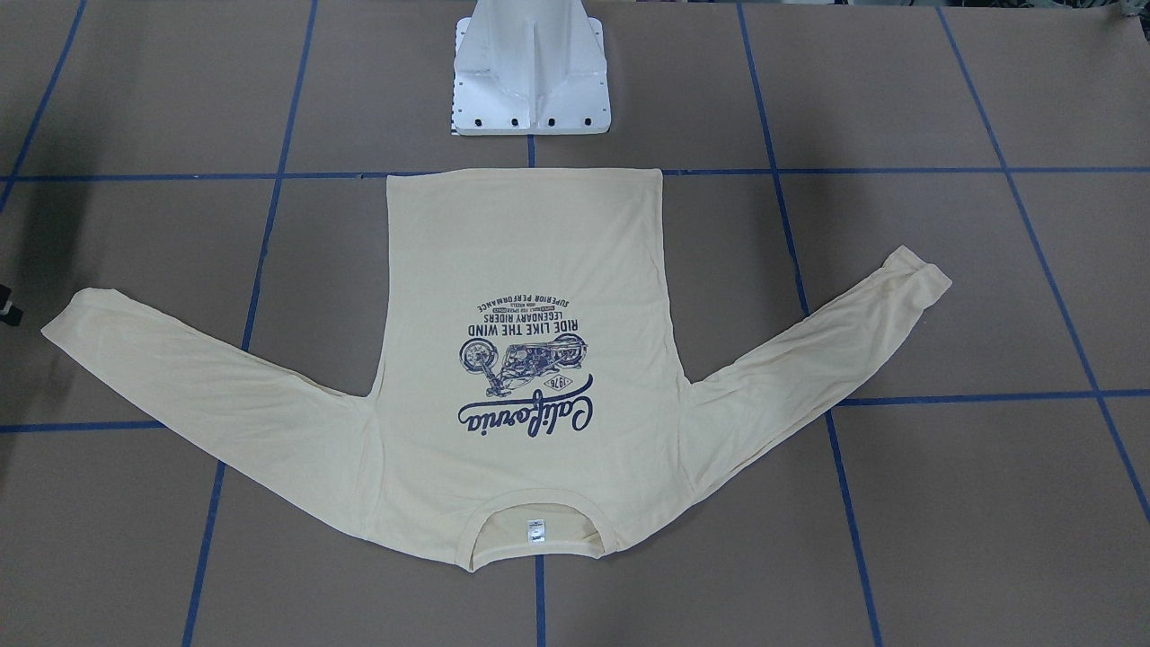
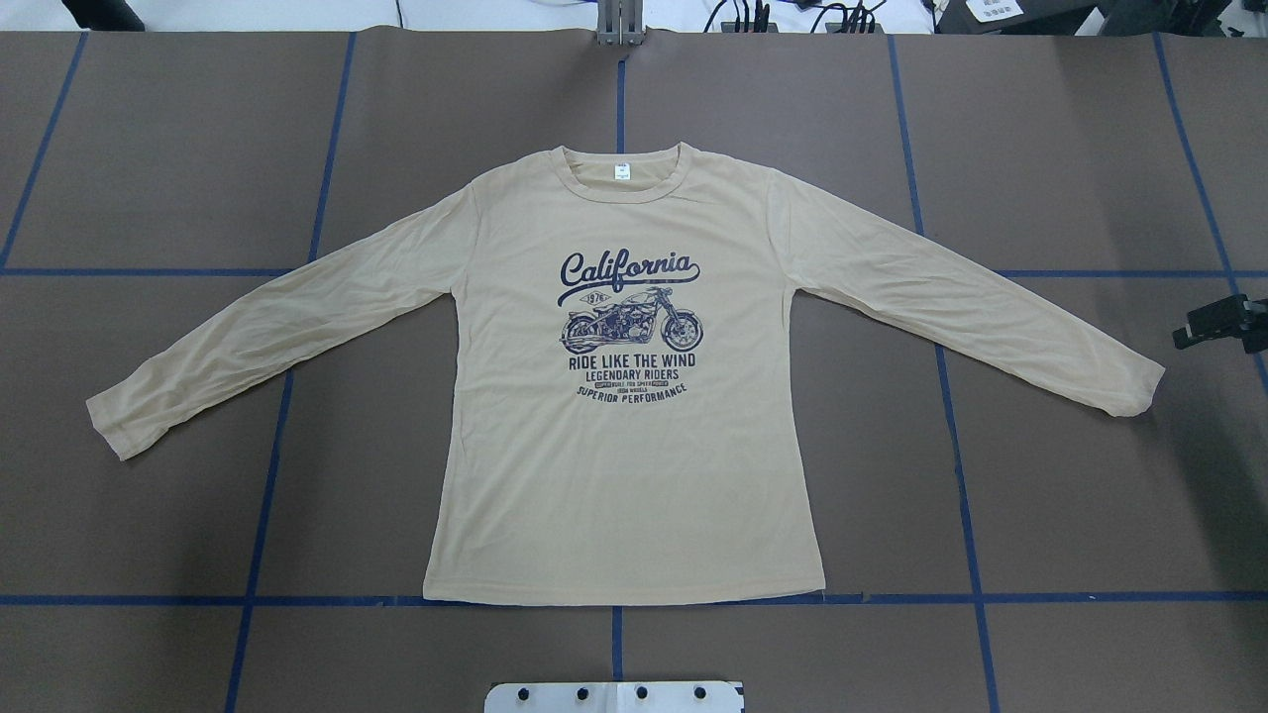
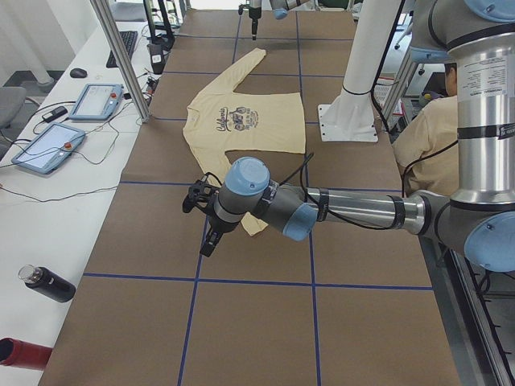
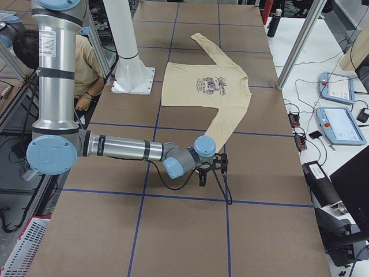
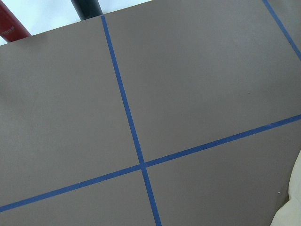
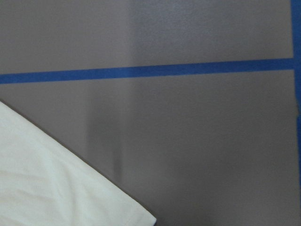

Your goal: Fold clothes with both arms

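**A:** Fold status?

**B:** Not begun, I'd judge. The T-shirt (image 2: 634,475) lies flat and print up, mid table (image 2: 198,149). Neck twd the far edge, hem twd the robot's edge, sleeves spread twd both ends. No fold anywhere, so sleeves and body are all left to do.

**A:** L to R, pls.

**B:** At the left end the left gripper (image 3: 209,237) hangs over bare table just beyond the left cuff (image 2: 109,421), clear of the cloth. It shows only from the side cam, so can't tell how its jaws stand. The shirt lies whole on the table, so no cloth is in them.

**A:** And the right end?

**B:** There the right gripper (image 2: 1214,322) sits near the right cuff (image 2: 1139,391), apart from it. Can't tell the jaw gap. It has no cloth either.
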Controlling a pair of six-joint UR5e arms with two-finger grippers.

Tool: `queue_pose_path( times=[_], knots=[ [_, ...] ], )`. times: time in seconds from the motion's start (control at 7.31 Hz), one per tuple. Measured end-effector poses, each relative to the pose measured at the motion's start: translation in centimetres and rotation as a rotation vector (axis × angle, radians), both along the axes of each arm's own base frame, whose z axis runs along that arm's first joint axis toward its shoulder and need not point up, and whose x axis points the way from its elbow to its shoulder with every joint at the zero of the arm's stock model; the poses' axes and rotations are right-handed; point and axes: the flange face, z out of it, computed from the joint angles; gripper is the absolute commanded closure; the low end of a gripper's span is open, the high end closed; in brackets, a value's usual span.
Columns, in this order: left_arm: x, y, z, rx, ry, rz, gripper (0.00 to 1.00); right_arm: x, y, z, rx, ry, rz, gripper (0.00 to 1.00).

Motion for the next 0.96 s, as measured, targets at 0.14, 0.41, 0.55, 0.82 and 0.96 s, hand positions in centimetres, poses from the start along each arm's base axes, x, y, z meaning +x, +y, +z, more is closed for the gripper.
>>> queue_pose_path(
  times=[0.14, 0.41, 0.55, 0.82, 0.96],
  knots=[
    [0.0, 0.0, 0.0, 0.001, 0.000, 0.000, 0.00, -1.5, -0.2, -0.5, -0.010, -0.001, -0.003, 0.00],
    [0.0, 0.0, 0.0, 0.003, -0.002, 0.001, 0.00, -3.5, -0.9, -0.5, -0.016, 0.009, -0.014, 0.08],
    [0.0, 0.0, 0.0, 0.003, -0.003, 0.001, 0.00, -4.1, -1.1, -0.2, -0.019, 0.014, -0.021, 0.12],
    [0.0, 0.0, 0.1, 0.003, -0.003, 0.000, 0.00, -4.4, -1.0, 0.1, -0.026, 0.015, -0.028, 0.19],
    [0.0, 0.0, 0.1, 0.003, -0.004, 0.000, 0.00, -4.4, -0.8, 0.3, -0.030, 0.016, -0.030, 0.20]
  ],
)
